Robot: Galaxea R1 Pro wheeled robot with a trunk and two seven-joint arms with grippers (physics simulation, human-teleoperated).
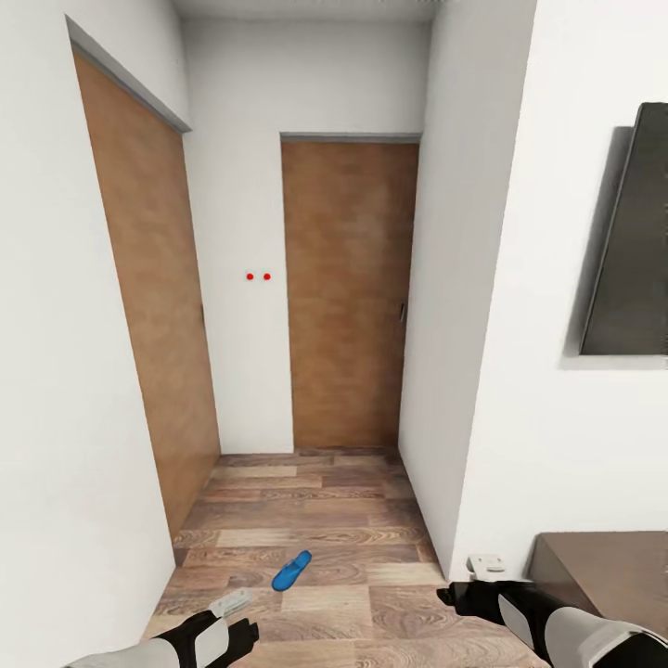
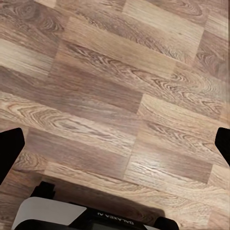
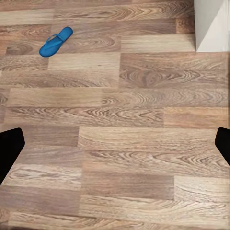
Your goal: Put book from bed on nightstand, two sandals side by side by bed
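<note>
One bright blue sandal [image 1: 291,570] lies on the wood-plank floor of a narrow hallway, a short way ahead of me and between my two arms. It also shows in the right wrist view as the same sandal [image 3: 56,41], far from the fingers. My left gripper [image 1: 232,620] hangs low over bare planks, and its dark fingertips [image 2: 9,151] stand wide apart, so it is open and empty. Near the white wall corner, my right gripper [image 1: 468,586] is open too, with nothing between its fingertips [image 3: 10,148]. The book and the bed are out of view.
A closed wooden door [image 1: 348,288] ends the hallway and another wooden door [image 1: 153,315] lines the left wall. A white wall corner [image 1: 464,464] juts out on the right. A dark panel [image 1: 631,241] hangs on the right wall above a dark wood top [image 1: 612,566].
</note>
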